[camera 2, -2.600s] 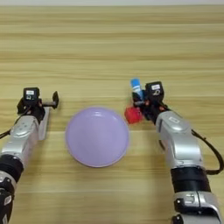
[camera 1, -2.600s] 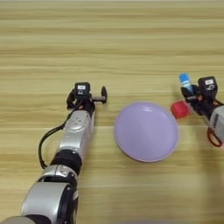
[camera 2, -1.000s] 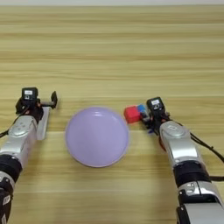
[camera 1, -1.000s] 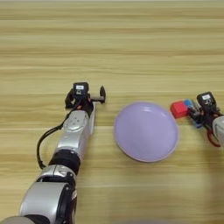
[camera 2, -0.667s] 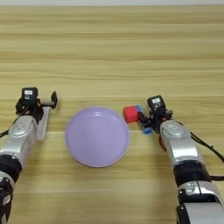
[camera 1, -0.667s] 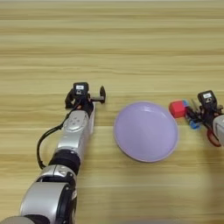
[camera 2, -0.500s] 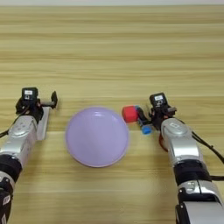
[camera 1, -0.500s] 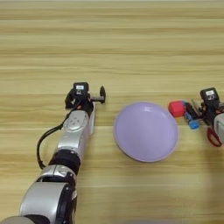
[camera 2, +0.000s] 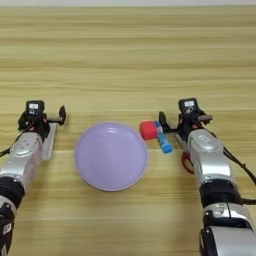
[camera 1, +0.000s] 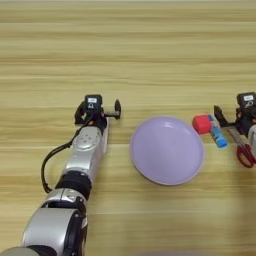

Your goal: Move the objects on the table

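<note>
Between my right gripper's (camera 2: 176,123) spread fingers nothing is held; one finger points left toward the blue stick (camera 2: 163,137), the other sticks out right of the wrist block. Jaws open, apart from the stick, so I judge it is lying loose, not gripped. Just left of that gripper the stick lies flat and slanted, top end up-left, bottom end down-right: short, bright blue, darker blue at the upper end. Touching its left side, or nearly, is the red cube (camera 2: 148,130), small, blocky, matte red. Under my right forearm, a red loop shape (camera 2: 186,162) pokes out; cannot tell what it is.

Further left of the right gripper sits the lilac plate (camera 2: 111,155), round, shallow, empty, much bigger than the other pieces; the cube is right at its upper right rim, outside it. Probably stick and cube are parked there for loading onto the plate, a guess only.

Far left, my left gripper (camera 1: 98,109) hovers a little above the table (camera 1: 150,45) with fingers spread, starting to move, well apart from the plate. Beside that forearm lies the white bar (camera 2: 49,140), flat, long, pale.
</note>
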Robot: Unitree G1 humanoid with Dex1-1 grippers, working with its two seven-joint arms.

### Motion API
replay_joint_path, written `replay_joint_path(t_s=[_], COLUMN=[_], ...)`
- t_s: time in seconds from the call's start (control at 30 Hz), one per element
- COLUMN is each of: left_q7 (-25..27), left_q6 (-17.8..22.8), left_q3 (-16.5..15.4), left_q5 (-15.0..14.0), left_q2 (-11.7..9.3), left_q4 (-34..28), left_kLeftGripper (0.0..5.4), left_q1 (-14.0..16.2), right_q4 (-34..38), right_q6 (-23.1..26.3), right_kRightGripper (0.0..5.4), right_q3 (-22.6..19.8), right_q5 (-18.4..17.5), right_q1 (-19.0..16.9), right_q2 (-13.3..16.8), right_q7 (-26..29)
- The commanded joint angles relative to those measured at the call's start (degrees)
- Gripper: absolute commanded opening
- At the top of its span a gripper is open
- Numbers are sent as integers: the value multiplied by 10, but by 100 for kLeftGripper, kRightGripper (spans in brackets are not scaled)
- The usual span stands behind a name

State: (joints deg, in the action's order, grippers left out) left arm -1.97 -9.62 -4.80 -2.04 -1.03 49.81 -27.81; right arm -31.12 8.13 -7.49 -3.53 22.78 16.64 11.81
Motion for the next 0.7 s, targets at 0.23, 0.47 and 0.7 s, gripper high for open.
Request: replay_joint_path(t_s=[0.23,0.47,0.7], left_q7=[-13,-18,-4], left_q6=[27,32,36], left_q3=[13,12,9], left_q5=[28,35,33], left_q2=[-21,-38,-56], left_q4=[42,51,56], left_kLeftGripper=[540,540,540], left_q1=[-7,4,23], right_q4=[10,27,53], right_q6=[-6,0,12], right_kRightGripper=[535,535,535], right_q3=[-1,4,19], right_q5=[-5,-2,5], right_q1=[6,1,-7], right_q2=[-6,-19,-45], right_q7=[-2,-10,-31])
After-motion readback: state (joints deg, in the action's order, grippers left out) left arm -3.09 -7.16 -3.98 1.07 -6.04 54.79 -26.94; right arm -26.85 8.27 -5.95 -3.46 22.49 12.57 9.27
